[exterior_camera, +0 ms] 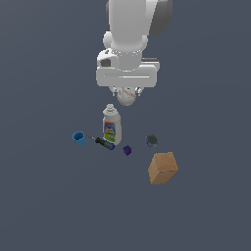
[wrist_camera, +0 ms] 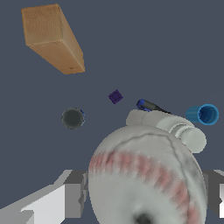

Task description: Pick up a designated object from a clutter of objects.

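Note:
The white baseball (exterior_camera: 126,96) with red stitching sits between my gripper's (exterior_camera: 126,94) fingers, lifted above the surface; my gripper is shut on it. In the wrist view the baseball (wrist_camera: 146,175) fills the foreground, with a grey finger (wrist_camera: 75,192) pressed against each side. Below and behind it lies the clutter: a white labelled bottle (exterior_camera: 112,125), a small blue cup (exterior_camera: 79,138), a dark screwdriver (exterior_camera: 104,142), a tiny purple cube (exterior_camera: 127,150), a dark grey round piece (exterior_camera: 152,140) and a tan cube (exterior_camera: 163,167).
In the wrist view the tan cube (wrist_camera: 53,38), purple cube (wrist_camera: 115,96), round piece (wrist_camera: 72,118), blue cup (wrist_camera: 203,114) and bottle (wrist_camera: 168,124) lie spread on the dark grey floor (exterior_camera: 44,206).

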Robot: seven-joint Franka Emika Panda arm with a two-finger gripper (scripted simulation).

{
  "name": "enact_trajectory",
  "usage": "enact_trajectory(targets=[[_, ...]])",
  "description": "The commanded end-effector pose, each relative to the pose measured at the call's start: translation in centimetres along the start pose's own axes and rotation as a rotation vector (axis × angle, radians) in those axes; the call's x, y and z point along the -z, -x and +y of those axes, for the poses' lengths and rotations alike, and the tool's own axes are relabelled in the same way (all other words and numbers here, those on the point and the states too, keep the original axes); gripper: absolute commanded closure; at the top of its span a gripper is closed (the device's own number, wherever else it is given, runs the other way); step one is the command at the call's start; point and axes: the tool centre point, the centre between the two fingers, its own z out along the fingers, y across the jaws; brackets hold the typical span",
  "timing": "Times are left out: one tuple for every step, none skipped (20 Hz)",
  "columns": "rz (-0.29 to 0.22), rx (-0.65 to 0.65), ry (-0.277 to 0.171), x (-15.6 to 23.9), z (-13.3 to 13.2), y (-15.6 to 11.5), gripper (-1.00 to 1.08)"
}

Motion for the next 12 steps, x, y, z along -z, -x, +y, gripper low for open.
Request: enact_trajectory(targets=[[0.002,0.000,0.000,2.1,0.0,1.2,1.08],[0.002,0.000,0.000,2.9,0.0,1.6,1.08],[0.002,0.000,0.000,3.6,0.0,2.1,1.08],[0.002,0.000,0.000,4.3,0.0,2.5,1.08],[0.002,0.000,0.000,5.0,0.0,2.8,1.08],[0.002,0.000,0.000,5.6,0.0,3.2,1.08],[0.002,0.000,0.000,6.2,0.0,3.5,1.08],[0.002,0.000,0.000,6.8,0.0,3.9,1.08],[0.002,0.000,0.000,7.3,0.0,4.1,1.08],[0.002,0.000,0.000,7.8,0.0,4.4,1.08],[0.002,0.000,0.000,8.3,0.0,4.6,1.08],[0.002,0.000,0.000,8.7,0.0,4.9,1.08]])
